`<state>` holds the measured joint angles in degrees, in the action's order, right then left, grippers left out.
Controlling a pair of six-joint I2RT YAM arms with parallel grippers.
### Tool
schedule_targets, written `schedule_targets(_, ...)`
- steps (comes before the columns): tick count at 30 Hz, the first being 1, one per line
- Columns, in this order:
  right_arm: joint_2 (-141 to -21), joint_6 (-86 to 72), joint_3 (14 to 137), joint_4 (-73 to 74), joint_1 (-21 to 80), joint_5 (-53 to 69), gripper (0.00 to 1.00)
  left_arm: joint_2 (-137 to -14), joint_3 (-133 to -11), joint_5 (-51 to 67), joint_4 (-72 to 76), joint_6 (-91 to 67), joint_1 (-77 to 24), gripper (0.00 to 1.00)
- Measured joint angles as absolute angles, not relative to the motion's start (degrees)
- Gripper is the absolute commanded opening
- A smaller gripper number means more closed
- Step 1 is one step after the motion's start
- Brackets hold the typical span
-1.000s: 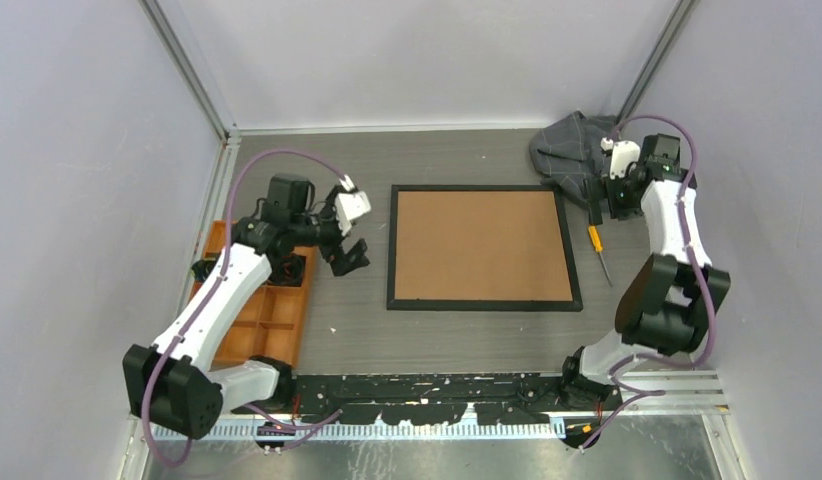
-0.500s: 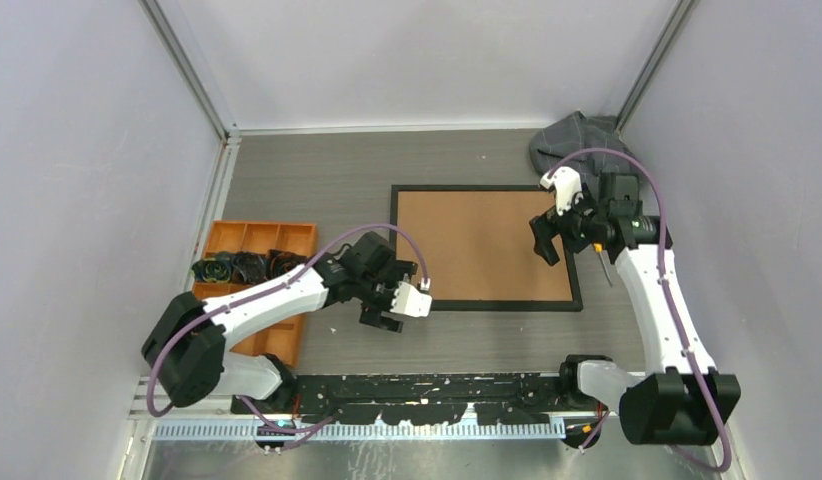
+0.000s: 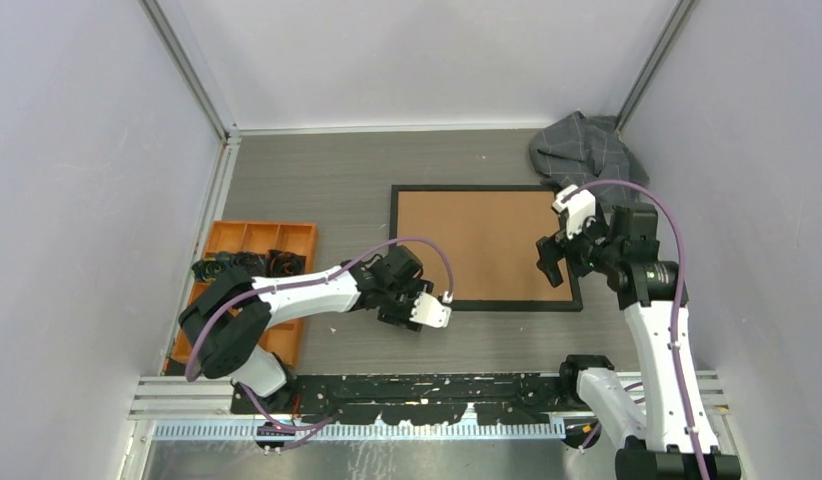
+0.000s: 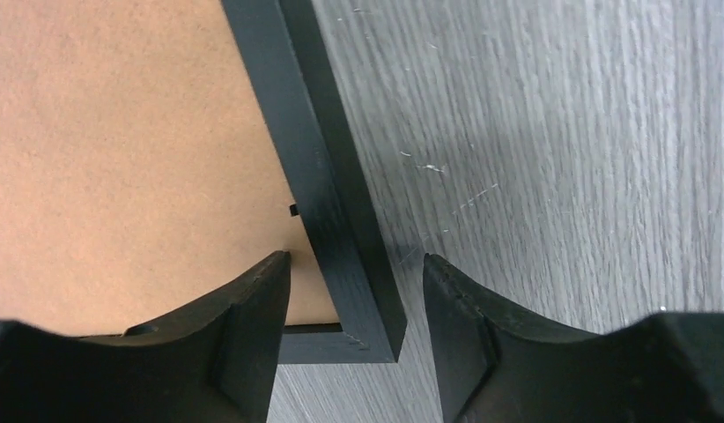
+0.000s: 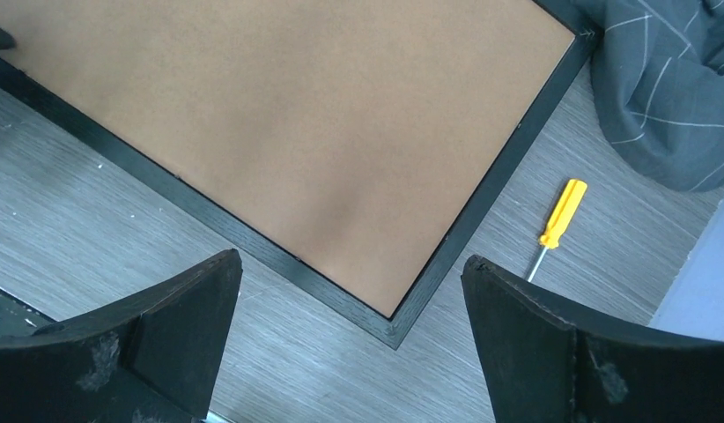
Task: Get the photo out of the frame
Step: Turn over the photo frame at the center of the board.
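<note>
The photo is not visible from any camera; I judge it is sandwiched under the brown backing board (image 4: 121, 132), since the frame (image 3: 482, 245) lies face down in the middle of the table (image 4: 561, 176), back upward. So I read this as the opening step: getting hold of the frame so the back can be freed. My left gripper (image 4: 354, 264) is low over the near left corner, its fingers part way apart and straddling the black border (image 4: 328, 176), one over the board, the other over bare table. Neither pad seems to press the wood, and it holds nothing. My right gripper (image 5: 351, 260) hangs above the near right corner with its fingers spread wide, empty and touching nothing. Next I would need the left fingers to settle down around that border and pinch it, or else find the small tab I can just make out at the board's edge. A yellow screwdriver (image 5: 557, 220) lies just beside the frame's right side, with a grey cloth (image 5: 667, 88) beyond it.
</note>
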<state>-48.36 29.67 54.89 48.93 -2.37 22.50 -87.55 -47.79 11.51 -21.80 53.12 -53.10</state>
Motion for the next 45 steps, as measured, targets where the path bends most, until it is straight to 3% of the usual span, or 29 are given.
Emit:
schedule_targets(6,-44.3,36.2,54.8,55.3,-2.4,23.8,1.0,-89.1,-49.1,9.8,-20.1,50.9,-53.1,0.34)
schedule_targets(11,-44.2,50.3,53.3,64.3,-2.4,24.8,1.0,-90.4,-51.5,9.9,-22.2,48.1,-53.4,0.03)
schedule_targets(12,-44.2,53.1,52.1,65.6,-2.4,24.8,1.0,-90.9,-52.3,10.0,-22.8,47.2,-53.4,0.01)
schedule_targets(20,-44.6,60.6,46.2,67.2,-2.1,26.8,1.0,-92.7,-54.7,10.2,-24.3,43.2,-53.2,0.0)
schedule_targets(32,-47.0,65.3,27.5,43.9,3.4,23.8,1.0,-92.7,-54.9,8.2,-23.9,39.6,-53.3,0.0)
schedule_targets(45,-48.8,69.3,20.3,23.2,15.8,14.4,1.0,-92.0,-55.1,9.0,-25.8,39.1,-53.2,0.0)
